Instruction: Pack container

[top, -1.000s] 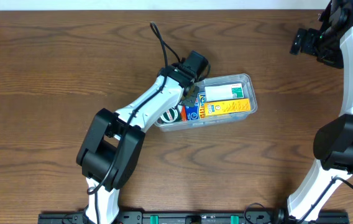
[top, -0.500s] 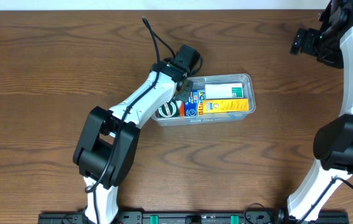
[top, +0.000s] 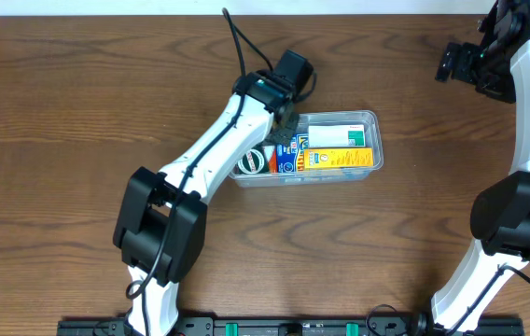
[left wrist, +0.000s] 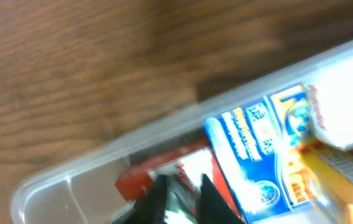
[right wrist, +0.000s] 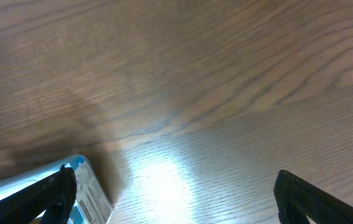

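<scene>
Container [top: 375, 149]: prob. thin plastic, light, flexy, slick; grab by rim. L tool [left wrist: 181, 196]: narrow gap, can't tell if gripping. R tool [right wrist: 173, 190]: wide open, empty.

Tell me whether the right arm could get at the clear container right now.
Probably yes, at its right end: only bare table lies between the right gripper and the container, and the jaws stand wide open. The left gripper sits over the left end, blocking that side.
</scene>
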Motion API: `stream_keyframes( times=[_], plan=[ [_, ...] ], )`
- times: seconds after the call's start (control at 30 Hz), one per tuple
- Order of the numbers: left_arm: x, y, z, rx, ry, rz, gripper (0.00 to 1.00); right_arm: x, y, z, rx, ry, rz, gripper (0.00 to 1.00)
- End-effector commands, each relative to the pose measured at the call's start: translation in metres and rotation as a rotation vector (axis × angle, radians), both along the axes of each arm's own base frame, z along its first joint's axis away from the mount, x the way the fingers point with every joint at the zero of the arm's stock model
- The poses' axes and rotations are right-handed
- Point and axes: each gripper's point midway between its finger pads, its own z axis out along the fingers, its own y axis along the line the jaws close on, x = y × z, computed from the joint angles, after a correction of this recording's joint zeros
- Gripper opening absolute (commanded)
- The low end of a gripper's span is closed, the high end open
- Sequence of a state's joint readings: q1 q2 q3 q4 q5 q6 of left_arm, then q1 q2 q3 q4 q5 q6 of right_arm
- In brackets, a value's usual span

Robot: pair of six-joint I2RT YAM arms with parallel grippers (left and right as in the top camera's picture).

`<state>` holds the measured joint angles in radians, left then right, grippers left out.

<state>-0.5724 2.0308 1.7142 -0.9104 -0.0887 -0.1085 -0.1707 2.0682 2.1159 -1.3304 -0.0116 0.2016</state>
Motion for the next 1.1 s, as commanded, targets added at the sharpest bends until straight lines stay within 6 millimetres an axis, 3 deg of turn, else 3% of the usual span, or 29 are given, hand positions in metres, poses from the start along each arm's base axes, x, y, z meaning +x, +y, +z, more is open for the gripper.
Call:
stream_keyframes(
  times=[0.0,0.07,0.17,0.2,0.37,0.43,0.7,0.87,1.07],
  plan=[
    [-0.008,-0.018,0.031,-0.055,-0.037,-0.037,0.27,0.002,0.001,0.005,0.007,-0.017,-0.008,0.99],
    [-0.013,-0.024,0.047,-0.075,-0.066,-0.054,0.31,0.002,0.001,0.005,0.007,-0.017,-0.008,0.99],
    [-0.021,-0.029,0.076,-0.114,-0.120,-0.074,0.56,0.002,0.001,0.005,0.007,-0.017,-0.008,0.99],
    [-0.024,-0.030,0.089,-0.130,-0.143,-0.080,0.98,0.002,0.001,0.005,0.007,-0.017,-0.007,0.99],
    [-0.040,-0.027,0.139,-0.195,-0.231,-0.098,0.98,0.002,0.001,0.005,0.007,-0.017,-0.008,0.99],
    [-0.046,-0.024,0.150,-0.206,-0.247,-0.103,0.98,0.002,0.001,0.005,0.007,-0.017,-0.008,0.99],
    [-0.086,0.013,0.159,-0.144,-0.155,-0.067,0.98,0.002,0.001,0.005,0.007,-0.017,-0.008,0.99],
    [-0.094,0.046,0.165,-0.159,-0.125,0.147,0.98,0.002,0.001,0.005,0.007,-0.017,-0.008,0.99],
    [-0.086,0.068,0.185,-0.187,-0.211,0.225,0.98,0.002,0.001,0.005,0.007,-0.017,-0.008,0.99]
  ],
)
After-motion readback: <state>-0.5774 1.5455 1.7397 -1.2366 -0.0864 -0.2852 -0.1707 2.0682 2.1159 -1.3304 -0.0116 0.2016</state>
